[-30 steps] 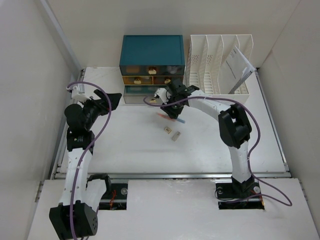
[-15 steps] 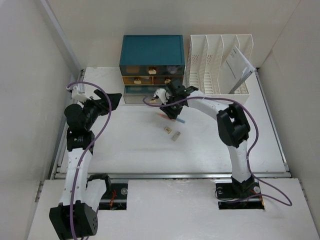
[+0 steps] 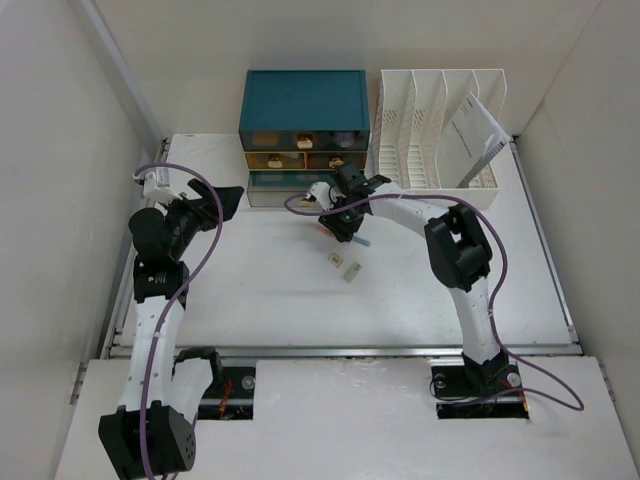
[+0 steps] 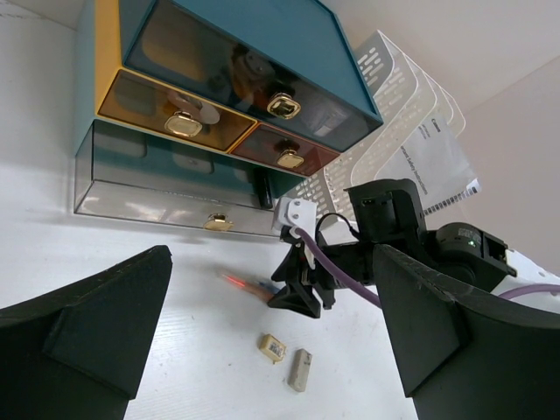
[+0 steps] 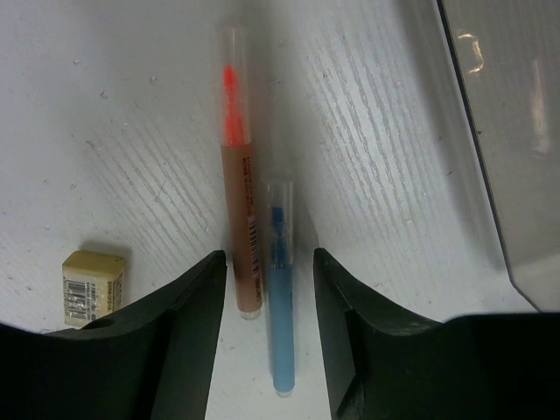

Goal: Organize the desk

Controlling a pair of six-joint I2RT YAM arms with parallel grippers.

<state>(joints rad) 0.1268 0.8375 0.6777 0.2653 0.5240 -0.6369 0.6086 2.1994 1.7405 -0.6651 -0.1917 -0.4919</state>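
My right arm has moved a little to the left since a moment ago. My right fingers (image 3: 342, 215) now sit right over the two pens. They are half open, not holding anything. The orange pen (image 5: 241, 219) and the blue pen (image 5: 280, 289) lie side by side between them, flat on the desk (image 3: 260, 290). I think I am set to pinch, and both pens may come up together.

My left fingers (image 3: 218, 203) have not moved. They are wide open and empty, well apart at the left side.

The clear drawer (image 5: 507, 131) of the teal box (image 3: 303, 100) is just beside the pens on one side. An eraser (image 5: 92, 284) is near on the other. There is more bare desk toward me, as far as the metal rail (image 3: 340, 350).
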